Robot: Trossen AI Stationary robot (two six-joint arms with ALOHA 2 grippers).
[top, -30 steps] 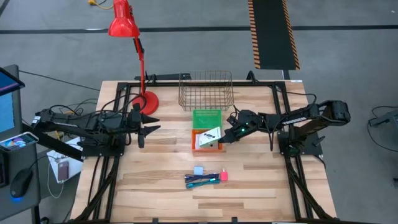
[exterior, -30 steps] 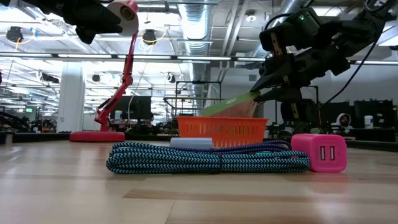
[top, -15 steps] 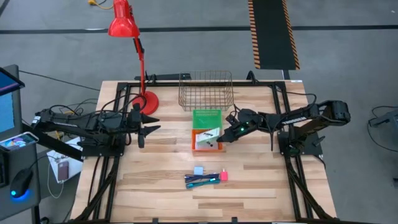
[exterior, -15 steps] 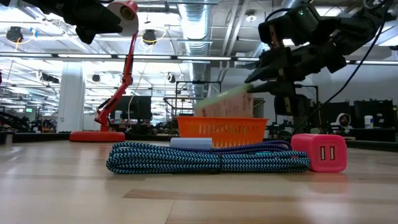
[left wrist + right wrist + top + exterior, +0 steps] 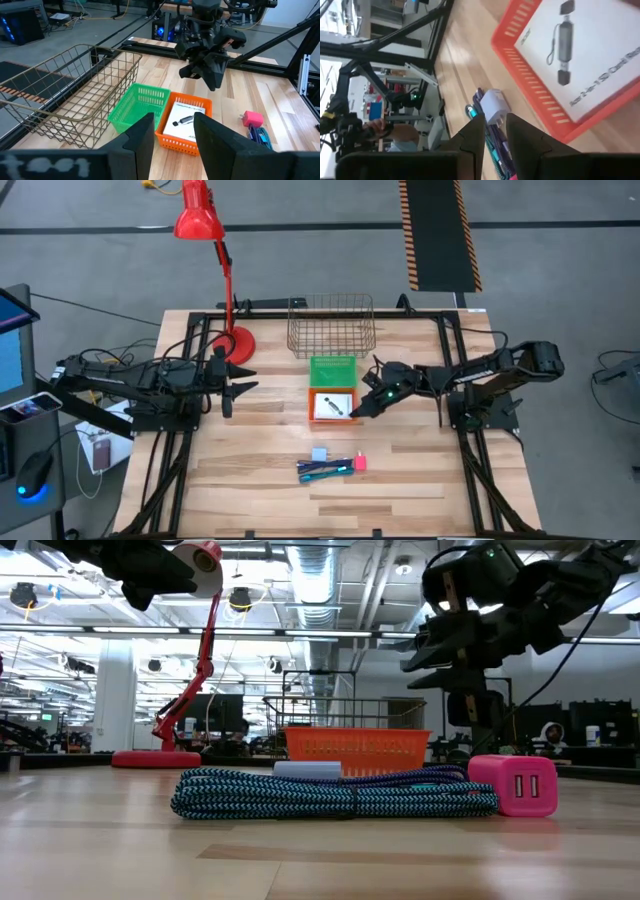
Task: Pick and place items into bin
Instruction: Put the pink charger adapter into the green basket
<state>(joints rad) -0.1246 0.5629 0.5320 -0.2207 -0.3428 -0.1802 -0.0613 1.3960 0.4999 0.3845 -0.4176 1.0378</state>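
A: Cable and pink charger sit nearest me; I could snag that cord.

B: Card lies flat in the orange bin.

A: Right gripper hovers at its three o'clock, fingers slightly parted, empty. Left gripper idles at nine o'clock, parted.

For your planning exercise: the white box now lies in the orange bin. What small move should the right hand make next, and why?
Probably swing the right hand from the orange bin toward the braided cable: the white box lies inside the bin, while the cable and pink charger sit loose on the table.
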